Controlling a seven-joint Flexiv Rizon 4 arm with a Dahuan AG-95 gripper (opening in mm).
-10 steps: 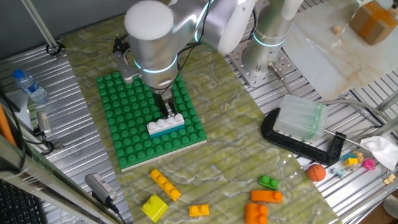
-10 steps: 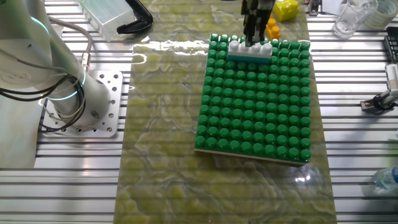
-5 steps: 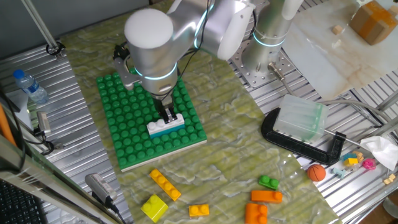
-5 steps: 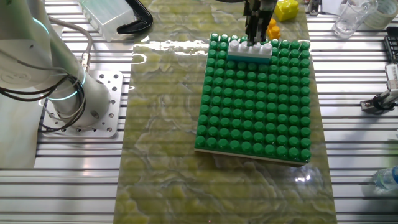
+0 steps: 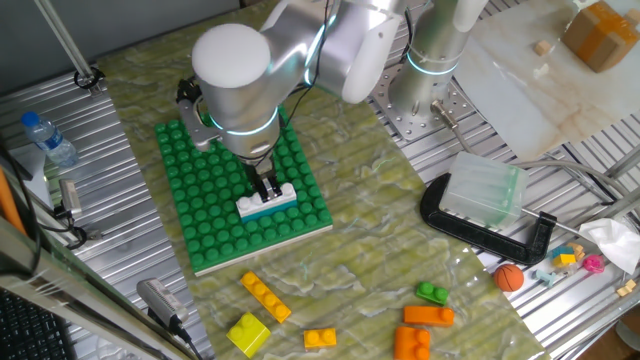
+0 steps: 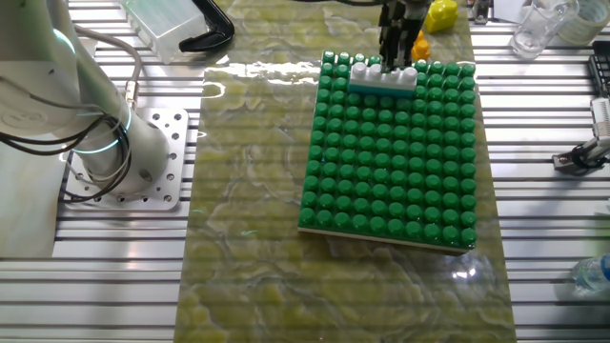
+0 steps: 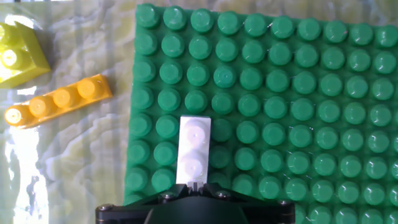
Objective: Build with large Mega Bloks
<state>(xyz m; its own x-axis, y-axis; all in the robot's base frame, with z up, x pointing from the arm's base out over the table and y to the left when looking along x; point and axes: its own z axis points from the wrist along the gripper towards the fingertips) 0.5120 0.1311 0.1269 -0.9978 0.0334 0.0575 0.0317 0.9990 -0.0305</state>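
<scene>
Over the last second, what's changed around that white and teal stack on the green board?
The gripper has lowered slightly toward the white brick, and the arm above it has swung a little; whether the gripper is open is unclear. The white brick stays seated on the teal brick on the green baseplate, and the loose bricks haven't moved.

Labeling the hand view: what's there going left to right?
yellow brick → orange four-stud brick → white brick on the green baseplate, which runs on to the right edge.
</scene>
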